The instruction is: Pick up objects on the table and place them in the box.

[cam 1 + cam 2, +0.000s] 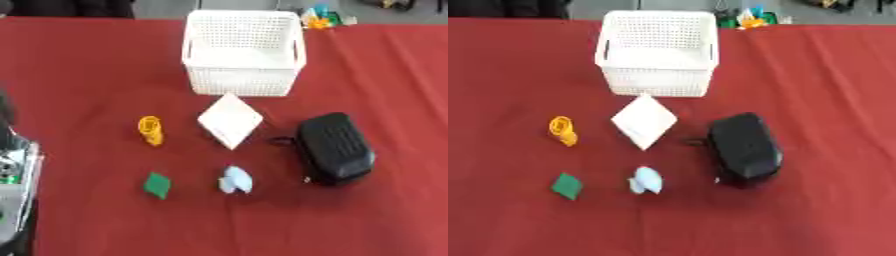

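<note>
A white perforated box (243,53) stands at the back middle of the red table, with nothing visible inside it. In front of it lies a flat white square item (230,120), turned like a diamond. A small yellow object (151,129) is to its left. Nearer to me are a small green piece (157,185) and a pale blue object (235,180). A black zipped case (333,148) lies to the right. Part of my left arm (17,170), black and silver, shows at the left edge of the left eye view. Neither hand shows.
The red table (87,75) stretches wide on both sides of the items. Small colourful things (320,20) sit beyond its far edge, right of the box.
</note>
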You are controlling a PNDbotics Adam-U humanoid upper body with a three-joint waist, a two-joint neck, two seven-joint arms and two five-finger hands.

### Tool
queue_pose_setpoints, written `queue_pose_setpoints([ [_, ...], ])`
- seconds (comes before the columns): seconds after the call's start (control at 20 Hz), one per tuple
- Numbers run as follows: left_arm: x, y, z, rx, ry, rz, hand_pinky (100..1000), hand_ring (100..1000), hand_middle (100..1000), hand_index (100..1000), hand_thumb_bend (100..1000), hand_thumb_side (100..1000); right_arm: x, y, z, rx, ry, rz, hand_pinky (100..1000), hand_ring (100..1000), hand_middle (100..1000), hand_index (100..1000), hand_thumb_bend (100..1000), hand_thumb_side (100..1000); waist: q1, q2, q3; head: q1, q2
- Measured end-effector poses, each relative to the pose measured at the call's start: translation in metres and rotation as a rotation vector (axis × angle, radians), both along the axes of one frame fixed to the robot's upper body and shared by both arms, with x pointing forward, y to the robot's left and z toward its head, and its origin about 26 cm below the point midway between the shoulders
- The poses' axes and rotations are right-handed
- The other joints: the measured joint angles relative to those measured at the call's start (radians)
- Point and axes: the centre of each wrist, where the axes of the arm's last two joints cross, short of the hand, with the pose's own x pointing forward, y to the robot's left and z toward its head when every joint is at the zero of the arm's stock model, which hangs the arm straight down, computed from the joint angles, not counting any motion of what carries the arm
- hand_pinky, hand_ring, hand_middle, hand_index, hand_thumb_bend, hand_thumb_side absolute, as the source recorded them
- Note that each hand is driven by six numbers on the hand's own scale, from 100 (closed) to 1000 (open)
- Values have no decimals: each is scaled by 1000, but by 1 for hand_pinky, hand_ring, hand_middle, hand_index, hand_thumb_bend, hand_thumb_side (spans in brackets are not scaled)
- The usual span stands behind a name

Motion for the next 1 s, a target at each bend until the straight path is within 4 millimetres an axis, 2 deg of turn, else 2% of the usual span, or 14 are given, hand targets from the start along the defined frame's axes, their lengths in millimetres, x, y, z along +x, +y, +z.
queue_pose_setpoints([
  [0.2,0,0,-1,3,3,4,623,548,516,730,119,899,0,0,0,-2,8,-9,819,853,856,902,377,1000,-5,-1,1,0,0],
  [0.4,0,0,-1,6,7,7,620,548,515,729,120,899,1,0,5,8,23,-28,862,871,856,904,381,1000,-11,-7,-2,0,1],
  [0.45,0,1,-1,6,9,7,612,547,514,729,121,902,2,-1,10,1,21,-35,912,868,860,900,436,1000,-15,-10,-4,0,2],
  [0.6,-1,1,-4,11,25,11,609,546,514,728,122,903,4,-4,34,-78,-4,-51,928,887,877,901,485,1000,-27,-25,-11,-1,14],
  [0.65,-1,1,-4,14,28,11,607,547,514,728,123,902,4,-5,41,-111,-8,-57,929,907,892,899,561,1000,-29,-30,-12,-3,18],
  [0.7,-1,1,-4,16,31,10,607,547,514,728,123,902,4,-7,47,-154,-9,-68,929,907,892,899,561,1000,-31,-33,-13,-4,19],
  [0.75,-1,1,-4,18,34,7,606,547,514,728,122,901,4,-8,53,-200,-10,-82,928,915,896,887,630,1000,-33,-37,-13,-6,21],
  [0.9,-1,0,-4,24,44,1,606,547,514,728,122,900,2,-15,70,-349,-19,-137,927,914,896,882,648,1000,-41,-50,-16,-9,28],
  [0.95,-1,0,-4,27,46,0,605,546,513,727,122,901,1,-17,74,-388,-22,-152,924,910,890,867,690,1000,-42,-53,-17,-9,31],
  [1.0,-1,0,-5,28,50,0,605,546,513,727,122,901,0,-19,78,-425,-28,-166,924,910,890,867,690,1000,-43,-53,-18,-10,34],
])
